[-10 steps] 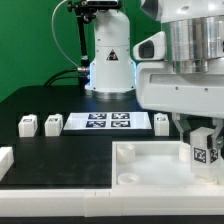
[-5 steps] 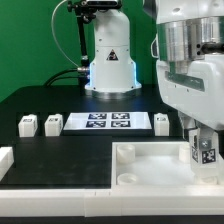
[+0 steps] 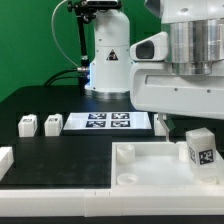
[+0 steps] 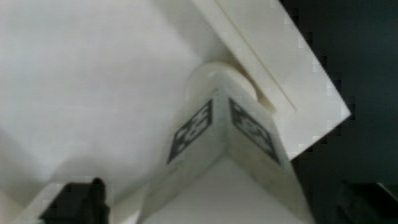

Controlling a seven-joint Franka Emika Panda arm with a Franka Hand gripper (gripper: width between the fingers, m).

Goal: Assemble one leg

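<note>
Exterior view: on the near white tabletop (image 3: 150, 172), the leg (image 3: 200, 147) is found upright at the exterior view's right, unheld. Above, the fingers (image 4: 75, 202) are spread apart, clear of it. If seated loosely, it could be toppled by a brushing finger.

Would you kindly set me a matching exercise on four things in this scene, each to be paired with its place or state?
Things:
1. tool
2. marker board
3. nearest leg
4. leg pair

Places or states:
A. side by side on the table, at the exterior view's left of the board
B. open, over a leg
C. upright on the tray
D. flat on the table, several tags on it

Pairs: 1-B; 2-D; 3-C; 4-A
</note>
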